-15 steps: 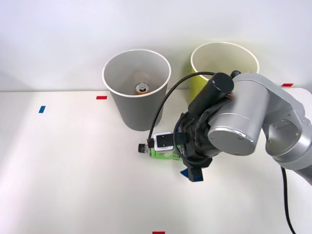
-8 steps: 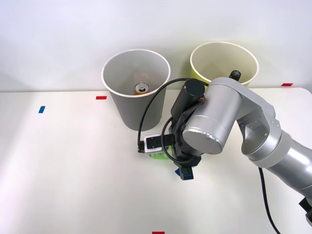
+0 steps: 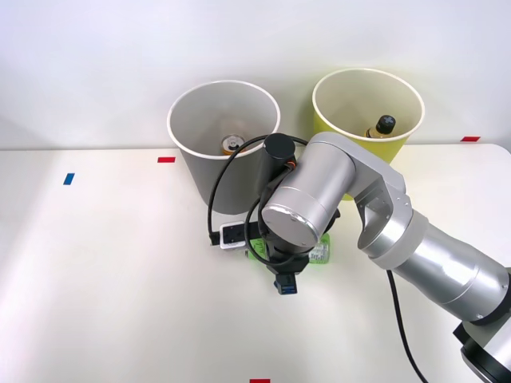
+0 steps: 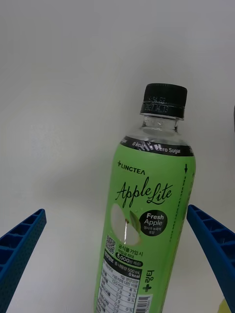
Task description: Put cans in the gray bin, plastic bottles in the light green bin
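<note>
Green bottle [image 4: 147,230] lies on counter [image 3: 120,271] between your spread-apart jaws, long axis along gripper [image 4: 117,264] reach, cap away.

White table [image 3: 96,279] — plain white wall [image 3: 96,64] behind.

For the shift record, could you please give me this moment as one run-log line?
right pincer: open, astride green bottle | bottle: lying on table, ungrasped | can: in gray bin | amber bottle: in green bin
</note>
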You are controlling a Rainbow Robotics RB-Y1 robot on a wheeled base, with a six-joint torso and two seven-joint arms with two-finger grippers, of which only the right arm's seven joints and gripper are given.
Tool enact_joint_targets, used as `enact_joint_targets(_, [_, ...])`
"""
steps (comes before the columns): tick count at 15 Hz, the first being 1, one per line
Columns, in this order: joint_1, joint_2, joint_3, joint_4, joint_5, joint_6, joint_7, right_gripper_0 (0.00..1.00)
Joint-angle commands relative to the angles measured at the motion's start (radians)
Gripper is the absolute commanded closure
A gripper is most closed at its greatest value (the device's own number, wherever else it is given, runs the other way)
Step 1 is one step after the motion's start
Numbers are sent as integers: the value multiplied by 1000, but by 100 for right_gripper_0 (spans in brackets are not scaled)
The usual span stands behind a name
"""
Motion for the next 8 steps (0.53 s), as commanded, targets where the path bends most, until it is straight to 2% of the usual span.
enact_joint_targets(1, [-2, 23, 0, 30, 34, -2, 1, 0])
enact_joint_targets(4, [-2, 42, 0, 76, 54, -5, 4, 0])
enact_joint_targets(8, [-2, 78, 0, 183, 94, -112, 13, 0])
